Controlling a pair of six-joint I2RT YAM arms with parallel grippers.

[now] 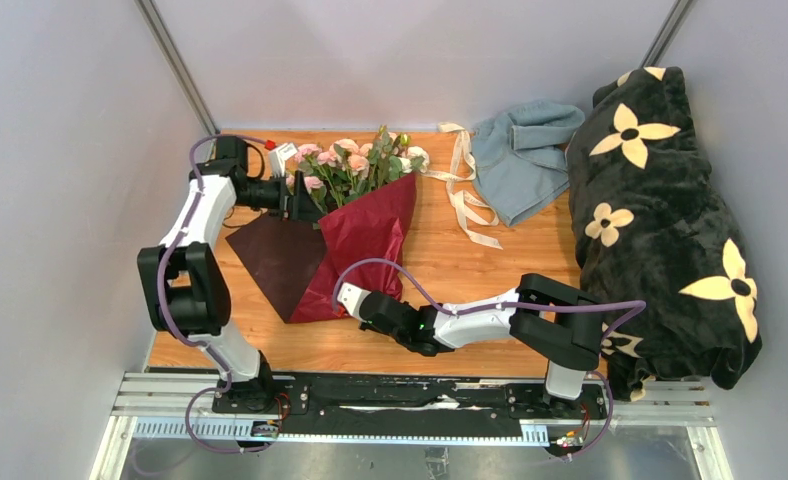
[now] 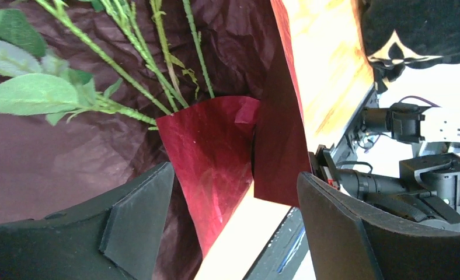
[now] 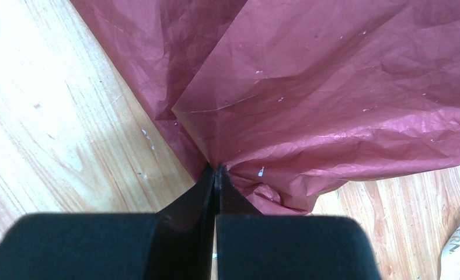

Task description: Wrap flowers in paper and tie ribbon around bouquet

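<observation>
Black fingers of the right gripper were seen closest, pressed tight together on the bottom tip of the paper. On the other side, the left gripper was held wide, with a folded red flap between its jaws but not pinched. The flowers were laid on the paper near the back of the table, their stems slipped in behind the fold. The ribbon was lying well apart, beside the blue cloth, and nothing was tied yet. The wrap looked only half rolled, though this was hard to tell from above. With the flap not held, it could spring open. If the tip were pulled too hard, the thin paper could be torn, or the stems dragged out
</observation>
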